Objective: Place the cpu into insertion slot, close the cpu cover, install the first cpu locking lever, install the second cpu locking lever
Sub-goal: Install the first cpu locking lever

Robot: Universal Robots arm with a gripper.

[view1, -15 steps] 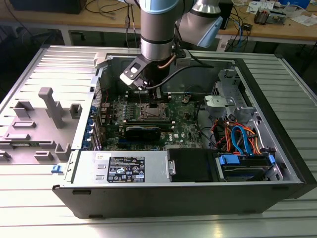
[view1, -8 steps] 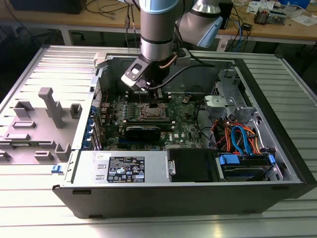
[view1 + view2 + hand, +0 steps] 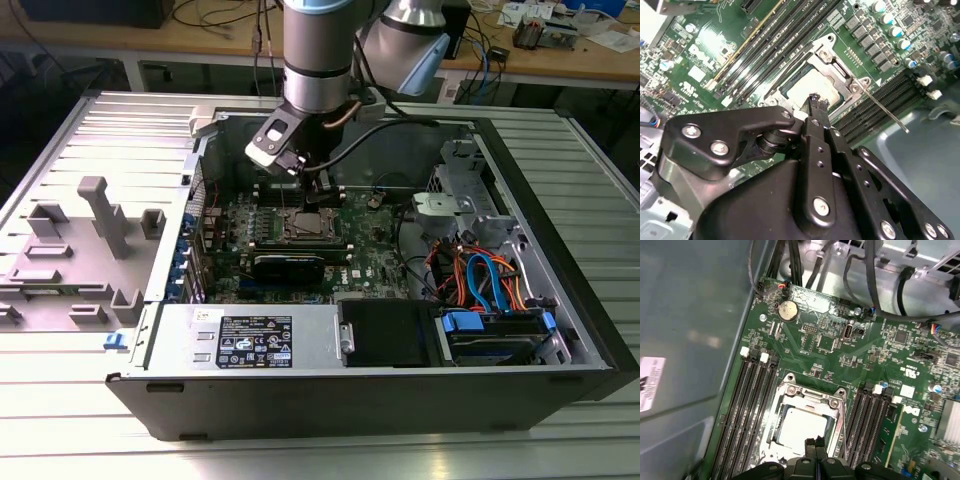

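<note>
One cpu (image 3: 802,426) lies framed by one flat cover (image 3: 834,401), between two groups of memory slots (image 3: 747,405). One thin lever (image 3: 885,111) sticks out free. The one gripper (image 3: 815,442), fingers pressed together and empty, hangs just over the cpu's edge and hides it partly.

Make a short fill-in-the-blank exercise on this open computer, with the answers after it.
1. The cpu lies in the insertion slot of the ____ motherboard.
2. A thin locking lever juts out across the black ____ slots.
3. The hand holds ____ between its shut fingertips.
Answers: green; memory; nothing.
</note>
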